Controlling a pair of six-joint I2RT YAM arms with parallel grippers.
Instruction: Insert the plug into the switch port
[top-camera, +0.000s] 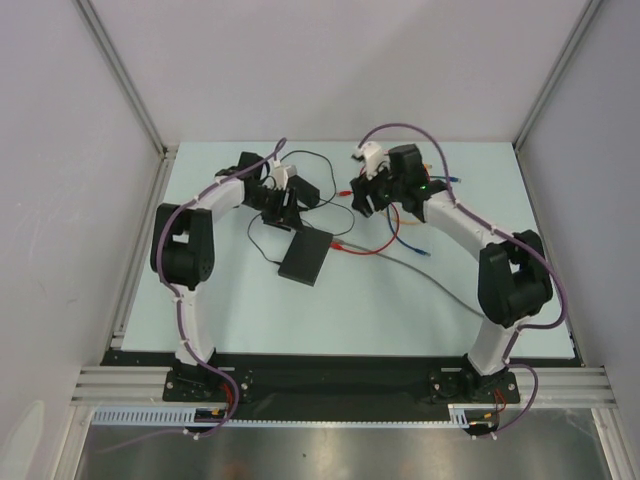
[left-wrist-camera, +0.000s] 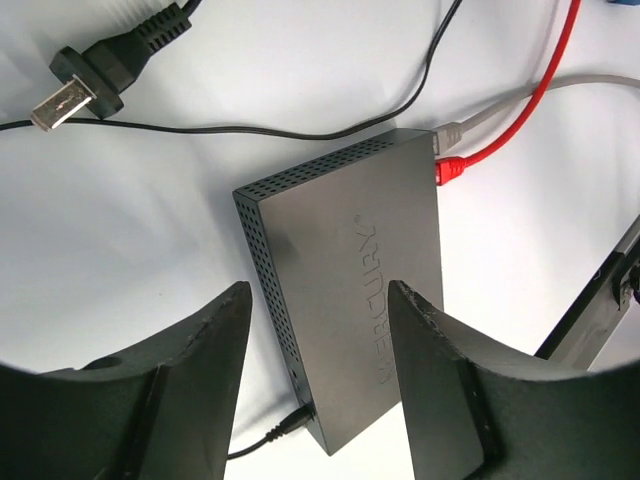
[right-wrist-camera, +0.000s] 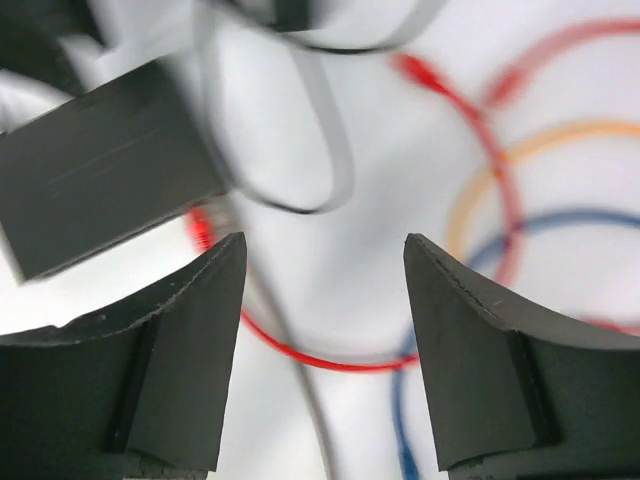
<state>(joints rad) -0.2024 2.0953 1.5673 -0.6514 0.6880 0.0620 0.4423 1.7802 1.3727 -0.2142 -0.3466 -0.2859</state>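
Black switch (left-wrist-camera: 350, 250) lies under open, empty left gripper (left-wrist-camera: 320, 295); plug (left-wrist-camera: 288, 423) looks seated in port nearest it; right gripper (right-wrist-camera: 325, 250) also open, empty. Release step; next: lift clear without snagging cord (left-wrist-camera: 250, 448).

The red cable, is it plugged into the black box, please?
Plugged in: its connector sits in the box's narrow edge beside the grey one.

Orange cable (right-wrist-camera: 590, 128) curves beside blue cable (right-wrist-camera: 600, 214).
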